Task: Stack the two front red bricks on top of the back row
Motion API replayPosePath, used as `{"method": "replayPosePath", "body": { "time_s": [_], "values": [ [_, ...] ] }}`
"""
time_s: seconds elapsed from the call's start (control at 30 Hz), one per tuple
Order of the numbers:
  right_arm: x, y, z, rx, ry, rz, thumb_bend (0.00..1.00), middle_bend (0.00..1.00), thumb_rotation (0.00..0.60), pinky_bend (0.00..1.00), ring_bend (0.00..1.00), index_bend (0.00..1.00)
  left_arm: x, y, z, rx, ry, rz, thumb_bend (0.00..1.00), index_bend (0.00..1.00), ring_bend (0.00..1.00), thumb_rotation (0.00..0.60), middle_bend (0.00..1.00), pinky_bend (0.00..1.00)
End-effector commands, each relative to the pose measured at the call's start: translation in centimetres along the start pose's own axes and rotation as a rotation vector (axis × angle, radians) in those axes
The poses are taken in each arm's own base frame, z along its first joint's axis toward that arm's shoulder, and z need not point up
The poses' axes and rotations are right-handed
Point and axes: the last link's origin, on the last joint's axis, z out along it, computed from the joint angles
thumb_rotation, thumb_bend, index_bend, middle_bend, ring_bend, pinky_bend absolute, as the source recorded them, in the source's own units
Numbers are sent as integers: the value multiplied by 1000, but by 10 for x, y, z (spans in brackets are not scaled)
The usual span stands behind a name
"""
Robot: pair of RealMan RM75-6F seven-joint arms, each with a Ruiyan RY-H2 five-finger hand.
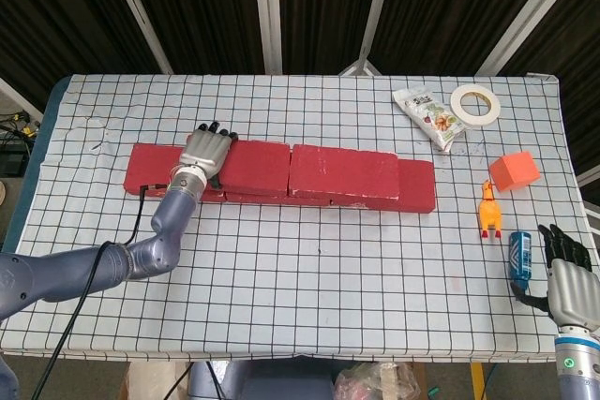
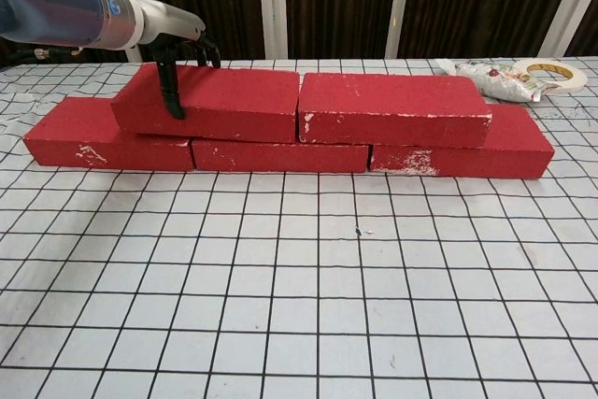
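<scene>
Three red bricks form the bottom row: left brick (image 1: 150, 168) (image 2: 79, 142), middle brick (image 2: 280, 156), right brick (image 1: 417, 185) (image 2: 509, 147). Two more red bricks lie on top of them, side by side. My left hand (image 1: 208, 152) (image 2: 182, 47) grips the upper left brick (image 1: 258, 166) (image 2: 238, 100) at its left end, thumb down its front face and fingers over the top toward the back. The upper right brick (image 1: 342, 173) (image 2: 392, 105) lies free. My right hand (image 1: 570, 274) hovers at the table's front right, fingers apart and holding nothing.
A blue can (image 1: 521, 255) lies just left of my right hand. Beyond it are a yellow rubber chicken (image 1: 488, 209) and an orange block (image 1: 514, 170). A snack bag (image 1: 429, 117) (image 2: 491, 77) and a tape roll (image 1: 474, 104) (image 2: 551, 72) sit at the back right.
</scene>
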Motion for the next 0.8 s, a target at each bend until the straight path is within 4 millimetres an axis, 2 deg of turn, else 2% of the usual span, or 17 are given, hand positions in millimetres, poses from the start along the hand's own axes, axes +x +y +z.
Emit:
{"method": "replayPosePath", "body": {
  "time_s": [0.03,0.8],
  "values": [
    [0,0,0,0,0,0,236,0,600,0,0,49,0,0,0,4,0,-6,0,214,61,600,163,113],
    [-1,0,1,-4,-5,-2,236,0,600,0,0,49,0,3,0,19,-1,-19,0,182,55,600,139,100]
  ]
}}
